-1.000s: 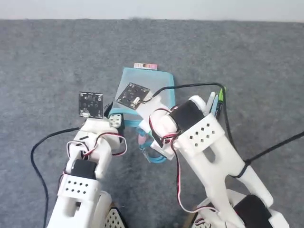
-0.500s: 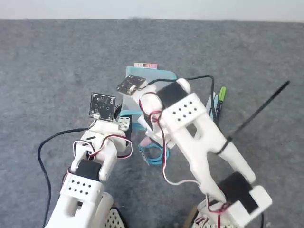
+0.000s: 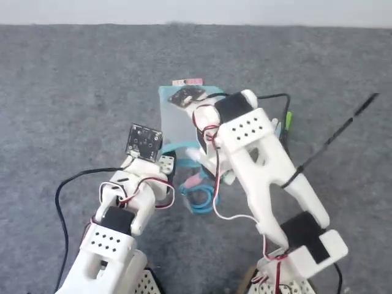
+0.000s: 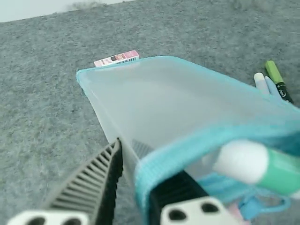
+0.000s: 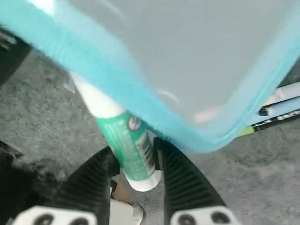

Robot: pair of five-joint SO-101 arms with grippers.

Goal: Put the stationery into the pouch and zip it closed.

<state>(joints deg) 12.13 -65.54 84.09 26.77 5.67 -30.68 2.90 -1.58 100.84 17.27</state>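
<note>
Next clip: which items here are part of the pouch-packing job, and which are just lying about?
Job:
pouch, held by the left gripper
green-and-white stick in the right gripper
pens beside the pouch
small pink box at its far edge, probably stationery

Lying about:
grey mat
arm cables

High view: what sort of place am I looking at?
Probably a robot test bench: a grey felt-like mat as work surface, two white wired arms over a blue pouch, and a bare pale wall behind.
</note>
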